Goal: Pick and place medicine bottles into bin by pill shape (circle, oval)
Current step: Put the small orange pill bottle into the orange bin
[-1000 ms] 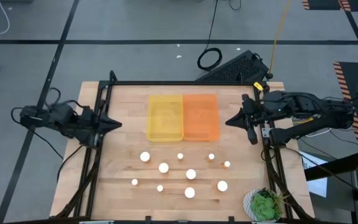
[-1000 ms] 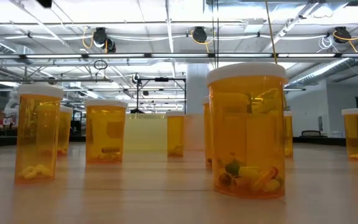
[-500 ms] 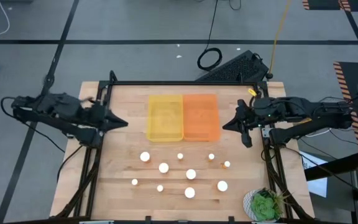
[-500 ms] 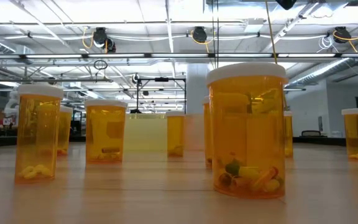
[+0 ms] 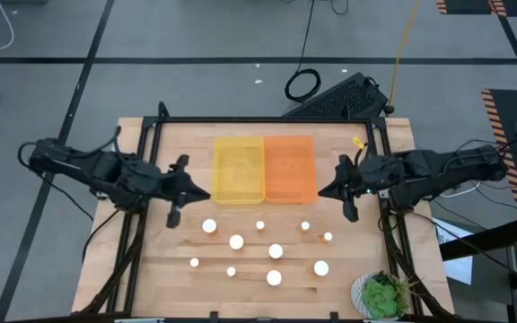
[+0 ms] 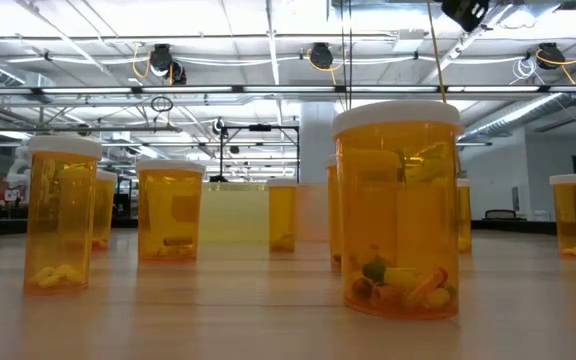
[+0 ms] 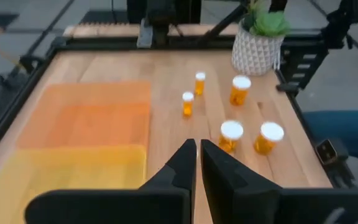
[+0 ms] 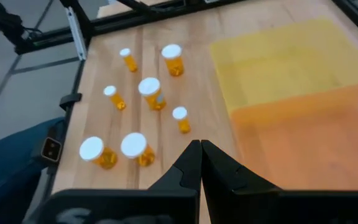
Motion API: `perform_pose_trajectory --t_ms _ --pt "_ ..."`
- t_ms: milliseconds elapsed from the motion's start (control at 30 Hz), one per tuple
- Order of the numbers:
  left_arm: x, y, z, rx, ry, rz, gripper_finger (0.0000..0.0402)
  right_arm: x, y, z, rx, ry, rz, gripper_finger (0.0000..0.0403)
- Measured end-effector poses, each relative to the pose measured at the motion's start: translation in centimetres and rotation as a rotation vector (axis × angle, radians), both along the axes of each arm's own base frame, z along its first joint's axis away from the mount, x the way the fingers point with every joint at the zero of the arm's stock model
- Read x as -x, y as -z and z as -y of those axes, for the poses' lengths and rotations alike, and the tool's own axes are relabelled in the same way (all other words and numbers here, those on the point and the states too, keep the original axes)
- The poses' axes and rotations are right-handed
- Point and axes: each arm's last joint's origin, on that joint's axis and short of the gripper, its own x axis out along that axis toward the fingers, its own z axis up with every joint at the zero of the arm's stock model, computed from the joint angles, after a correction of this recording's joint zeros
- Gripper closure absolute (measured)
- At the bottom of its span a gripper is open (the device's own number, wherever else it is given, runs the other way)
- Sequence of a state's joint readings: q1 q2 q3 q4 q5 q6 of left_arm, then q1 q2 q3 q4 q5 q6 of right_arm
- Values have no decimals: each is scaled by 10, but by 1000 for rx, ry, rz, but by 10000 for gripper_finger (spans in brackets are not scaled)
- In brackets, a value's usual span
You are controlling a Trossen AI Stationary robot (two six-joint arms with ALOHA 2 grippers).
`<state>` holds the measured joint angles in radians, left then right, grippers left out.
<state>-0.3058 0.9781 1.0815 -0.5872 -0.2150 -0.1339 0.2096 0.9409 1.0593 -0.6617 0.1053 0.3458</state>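
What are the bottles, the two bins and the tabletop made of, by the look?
Medicine bottles: clear amber plastic, glossy, pills visible through the walls; caps matte white plastic. Yellow bin and orange bin: translucent tinted plastic, probably. Tabletop: pale wood planks, grain lines visible.

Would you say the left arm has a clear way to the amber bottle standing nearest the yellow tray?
Probably yes: the left gripper, fingers shut, hangs just beside that white-capped amber bottle, with bare wooden table between them.
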Motion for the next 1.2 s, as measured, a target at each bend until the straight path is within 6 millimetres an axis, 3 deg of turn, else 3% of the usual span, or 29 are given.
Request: perform_pose_trajectory --t_ms 333,733,933,1200 --pt "-23 45 9 -57 32 5 376 8 46 -37 -10 52 -78 403" --pt "-23 48 8 -2 1 1 376 1 108 -53 -67 98 9 396" --pt "-23 48 8 -5 2 1 376 -13 124 -60 -12 86 -36 354" --pt "-23 48 8 -22 10 2 376 -27 136 -63 96 -5 -48 256"
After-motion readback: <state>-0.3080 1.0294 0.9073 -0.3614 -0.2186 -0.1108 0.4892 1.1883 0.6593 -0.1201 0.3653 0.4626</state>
